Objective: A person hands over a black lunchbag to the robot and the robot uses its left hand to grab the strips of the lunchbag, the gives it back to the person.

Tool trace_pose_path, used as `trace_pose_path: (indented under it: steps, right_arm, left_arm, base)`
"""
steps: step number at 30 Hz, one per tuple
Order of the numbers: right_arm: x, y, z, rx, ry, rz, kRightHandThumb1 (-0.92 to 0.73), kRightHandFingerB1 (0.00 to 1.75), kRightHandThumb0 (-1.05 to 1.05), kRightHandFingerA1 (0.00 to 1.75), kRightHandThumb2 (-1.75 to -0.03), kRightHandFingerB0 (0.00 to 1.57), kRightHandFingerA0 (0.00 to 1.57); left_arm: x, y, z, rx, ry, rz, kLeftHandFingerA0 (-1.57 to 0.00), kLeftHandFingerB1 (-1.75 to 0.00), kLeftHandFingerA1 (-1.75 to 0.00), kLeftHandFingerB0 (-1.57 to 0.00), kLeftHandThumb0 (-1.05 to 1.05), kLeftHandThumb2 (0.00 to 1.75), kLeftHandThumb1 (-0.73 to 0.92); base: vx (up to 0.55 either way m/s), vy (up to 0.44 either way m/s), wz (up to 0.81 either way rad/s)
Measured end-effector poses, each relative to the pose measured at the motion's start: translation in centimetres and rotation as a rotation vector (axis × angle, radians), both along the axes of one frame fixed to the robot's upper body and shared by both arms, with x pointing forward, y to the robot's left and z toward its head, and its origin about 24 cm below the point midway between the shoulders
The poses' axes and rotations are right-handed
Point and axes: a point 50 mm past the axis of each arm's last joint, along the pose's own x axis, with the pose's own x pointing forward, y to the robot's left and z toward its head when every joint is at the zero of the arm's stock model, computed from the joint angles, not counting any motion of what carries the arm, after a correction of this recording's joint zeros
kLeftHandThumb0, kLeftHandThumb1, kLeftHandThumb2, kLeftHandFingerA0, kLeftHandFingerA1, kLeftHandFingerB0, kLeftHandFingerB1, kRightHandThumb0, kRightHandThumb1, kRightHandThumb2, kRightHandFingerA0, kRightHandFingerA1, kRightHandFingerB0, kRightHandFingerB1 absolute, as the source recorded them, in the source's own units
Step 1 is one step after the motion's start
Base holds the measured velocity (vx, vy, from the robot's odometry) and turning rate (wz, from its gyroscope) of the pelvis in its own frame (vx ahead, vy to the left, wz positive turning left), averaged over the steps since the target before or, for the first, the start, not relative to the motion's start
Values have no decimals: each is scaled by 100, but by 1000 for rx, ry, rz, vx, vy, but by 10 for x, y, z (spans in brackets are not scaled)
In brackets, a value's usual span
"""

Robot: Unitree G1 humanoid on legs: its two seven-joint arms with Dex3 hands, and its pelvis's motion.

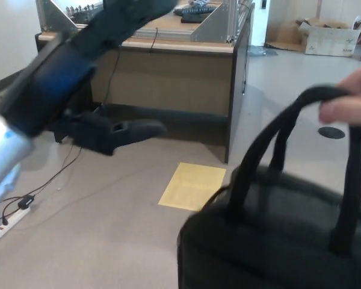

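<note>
You are at the very start of the handover. The person's hand [349, 108], at the far right edge, holds the black lunchbag [277, 241] up by the top of its strips [271, 138], so the bag hangs in the air at the near right, low in the picture and partly cut off by the bottom edge. The two strips rise from the bag and meet under the person's fingers, leaving an open loop below them.

Your left hand [102, 78] is raised on the left side, blurred with motion. Its fingers are spread wide, one thick finger reaching up toward the desk [180, 72] and another pointing right at about mid-height, and there is nothing between them. It is well apart from the strips, with bare floor and the yellow sheet [192, 186] lying between hand and bag. Your right hand does not show at all.

So, as far as you can judge: the person has brought the bag into reach, and that is all that is done. The grasp of the strips is not yet made, the person has not let go, and the return to the person is wholly ahead. The next thing you would need is to carry the open left hand rightward to the loop of the strips, below the person's fingers, and close there.
</note>
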Motion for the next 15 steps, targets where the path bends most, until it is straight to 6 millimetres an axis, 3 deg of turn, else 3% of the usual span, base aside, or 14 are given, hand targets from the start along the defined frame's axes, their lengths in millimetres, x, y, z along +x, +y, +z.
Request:
trace_pose_path:
  steps: [1, 2, 7, 8, 12, 13, 15]
  right_arm:
    - [0, 0, 0, 0, 0, 0, -59, 36, -38, 45, -57, 35, 51]
    - [0, 0, 0, 0, -1, 2, -59, 37, -39, 45, -57, 35, 51]
    - [-2, 1, -1, 1, -3, 7, -59, 37, -38, 44, -57, 35, 52]
    - [-2, 1, -1, 2, -4, 9, -59, 36, -39, 43, -57, 35, 52]
    - [-4, 1, -2, 2, 2, 8, -59, 37, -35, 43, -57, 36, 52]
    - [-5, 0, -3, 2, 3, 8, -59, 37, -36, 43, -57, 37, 52]
    - [-7, 0, -4, 2, 9, 7, -59, 37, -36, 43, -57, 36, 52]
  left_arm:
    - [-1, -4, 1, 6, -1, -9, 0, -33, -35, -5, -42, 72, 31]
    - [-3, -10, 2, 13, -1, -23, -7, -23, -26, -8, -42, 57, 46]
    - [-9, -33, 1, 34, 14, -79, -6, -22, -21, -6, -44, 64, 42]
    - [-12, -40, 1, 39, 21, -97, -2, -24, -24, -5, -42, 55, 45]
    - [-17, -57, -3, 60, 39, -134, -3, -24, -27, -2, -50, 55, 48]
    - [-19, -61, -4, 67, 44, -140, -2, -21, -26, -4, -52, 73, 35]
    - [-21, -70, -7, 84, 55, -150, -3, -20, -28, -4, -52, 73, 35]
  base:
    - [0, 0, 0]
    - [0, 0, 0]
    - [0, 0, 0]
    - [0, 0, 0]
    - [0, 0, 0]
    - [0, 0, 0]
    - [0, 0, 0]
